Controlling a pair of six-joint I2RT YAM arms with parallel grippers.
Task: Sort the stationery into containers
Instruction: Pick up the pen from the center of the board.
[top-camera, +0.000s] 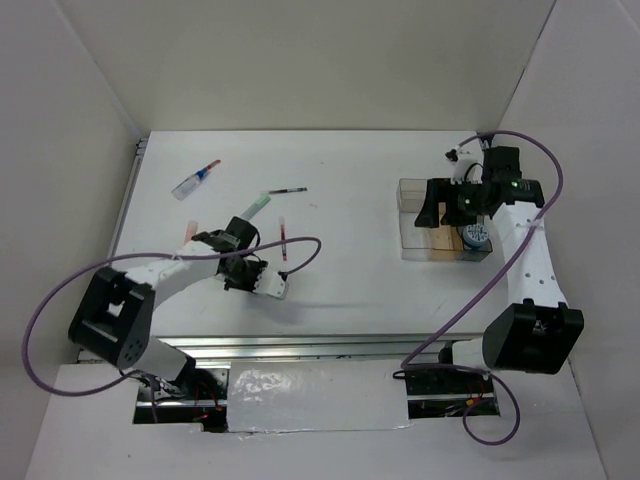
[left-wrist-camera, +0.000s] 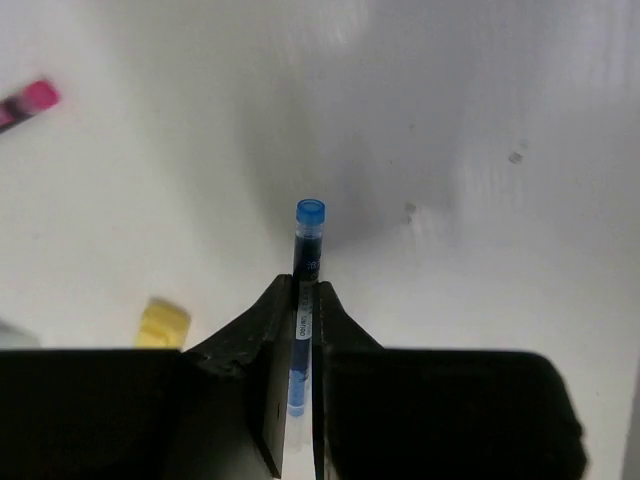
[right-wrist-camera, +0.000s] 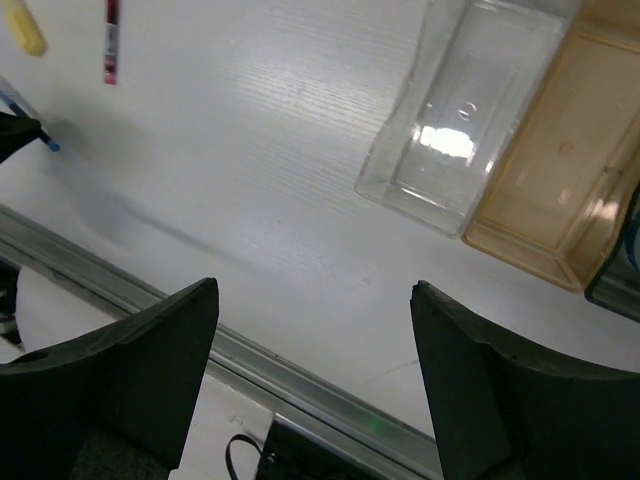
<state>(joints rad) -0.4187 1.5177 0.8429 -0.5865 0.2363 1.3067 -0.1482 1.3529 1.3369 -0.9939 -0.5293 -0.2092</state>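
Blue-capped pen: thin and round, gripped across the left jaws rather than lengthwise along them, so judged likely to slide out forward or swivel on any quick swing. Made worse, probably, by the bite: clamped around its middle only, with both ends jutting free on either side of the tips. Might also have snagged on a wall of the compartment box if lowered cap-first at a slant, and been levered out of the grip. Faced a long carry as well, with the box well apart from the left jaws, over on the right arm's side. Risked a knock there too: right jaws seen hanging near that box, spread wide with nothing between them.

Sat squarely in the slit between the left jaws, closed tight on its barrel from both sides, cap pointing out to the side. Could not be told whether lifted clear of the counter or touching it at the cap.

Lay to the left of those jaws, near but apart: a yellow marker. Lay farther off, ahead and to the left: a pink-ended piece, too blurred to name.
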